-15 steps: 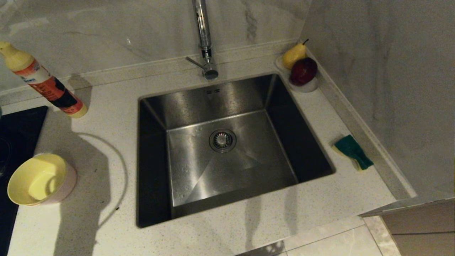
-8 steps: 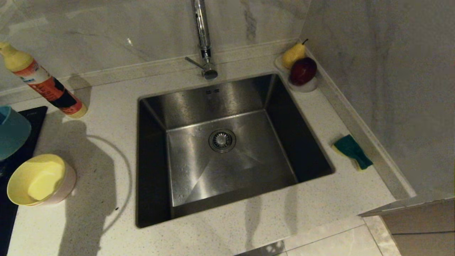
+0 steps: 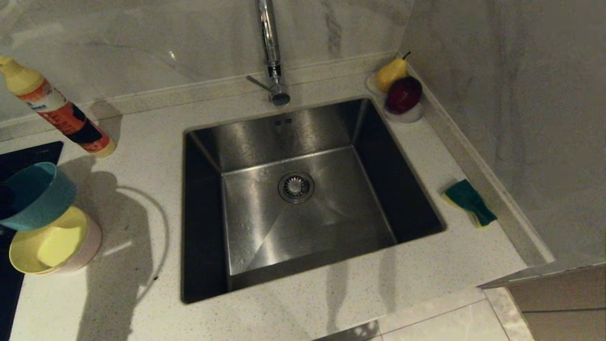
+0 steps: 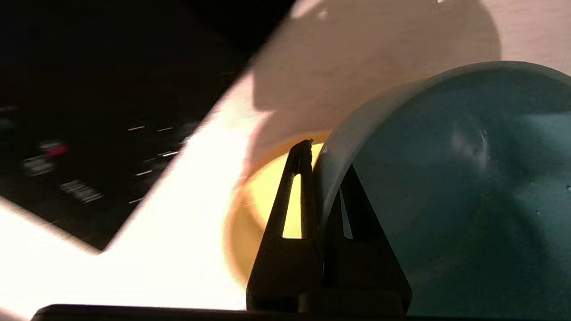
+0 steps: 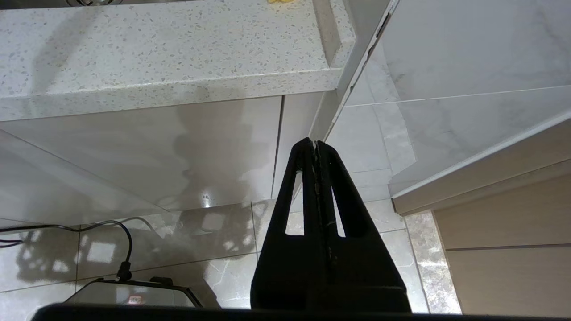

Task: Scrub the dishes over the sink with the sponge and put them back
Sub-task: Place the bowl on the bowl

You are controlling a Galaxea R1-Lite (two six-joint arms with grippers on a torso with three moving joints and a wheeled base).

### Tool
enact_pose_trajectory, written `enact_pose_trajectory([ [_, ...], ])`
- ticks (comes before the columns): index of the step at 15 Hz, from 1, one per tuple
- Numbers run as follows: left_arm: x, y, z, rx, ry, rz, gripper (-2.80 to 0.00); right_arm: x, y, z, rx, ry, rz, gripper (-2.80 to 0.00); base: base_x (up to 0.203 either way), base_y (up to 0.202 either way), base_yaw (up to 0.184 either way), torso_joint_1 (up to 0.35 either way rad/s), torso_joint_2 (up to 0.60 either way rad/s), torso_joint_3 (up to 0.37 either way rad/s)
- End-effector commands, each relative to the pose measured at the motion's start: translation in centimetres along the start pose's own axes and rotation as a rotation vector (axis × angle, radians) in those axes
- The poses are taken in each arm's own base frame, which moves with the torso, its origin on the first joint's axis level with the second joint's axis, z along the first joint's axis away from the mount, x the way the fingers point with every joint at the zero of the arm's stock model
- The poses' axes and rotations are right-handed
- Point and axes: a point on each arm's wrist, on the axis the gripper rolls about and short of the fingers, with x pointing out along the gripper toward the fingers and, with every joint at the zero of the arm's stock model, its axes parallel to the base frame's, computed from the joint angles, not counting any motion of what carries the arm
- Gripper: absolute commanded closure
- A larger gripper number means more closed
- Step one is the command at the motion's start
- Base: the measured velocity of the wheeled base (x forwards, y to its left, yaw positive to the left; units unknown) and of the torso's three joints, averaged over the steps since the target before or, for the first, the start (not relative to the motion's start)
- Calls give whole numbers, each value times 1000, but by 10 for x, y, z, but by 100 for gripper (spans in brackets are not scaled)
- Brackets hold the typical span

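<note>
Head view shows the light blue bowl [image 3: 35, 195] at about nine o'clock from the sink [image 3: 303, 199], tipped on its side in the air just above the pale yellow bowl [image 3: 49, 246], which sits nested in a pale pink bowl [image 3: 92, 244] on the counter [image 3: 142, 142] at roughly eight o'clock. The sponge [image 3: 469, 202], green face up, lies well apart at three o'clock, on the counter just beside the basin's right rim, and the tap [image 3: 271, 47] stands at twelve. From where I stand these bowls look like thin, light plastic: stiff enough to carry by the wall, smooth and likely slippery when wet, and not fragile. I would judge the rim the natural place to pinch, with one finger inside and one outside. The left wrist view shows just that: the left gripper [image 4: 322, 154] is nearly closed on the blue bowl's wall, one dark finger [image 4: 294, 191] outside against the rim and the other within the bowl, the yellow bowl glowing behind. A one-sided pinch like this could let the bowl swing, so a steady lowering onto the yellow bowl seems wise. The right gripper [image 5: 314, 145] hangs parked above counter level, pointing toward the floor tiles, its fingers pressed together on nothing.
</note>
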Motion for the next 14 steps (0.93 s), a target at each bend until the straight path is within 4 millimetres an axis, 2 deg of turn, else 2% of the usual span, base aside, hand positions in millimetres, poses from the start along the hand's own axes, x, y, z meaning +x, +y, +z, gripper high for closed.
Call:
enact_pose_trajectory([
  [1, 1, -7, -4, -4, 12, -21, 0, 0, 0, 0, -1, 1, 0, 0, 0, 0, 0, 0, 0, 0],
  [9, 4, -5, -9, 17, -10, -22, 0, 0, 0, 0, -1, 0, 0, 0, 0, 0, 0, 0, 0, 0],
  [14, 14, 0, -13, 28, -41, -27, 0, 0, 0, 0, -1, 0, 0, 0, 0, 0, 0, 0, 0, 0],
])
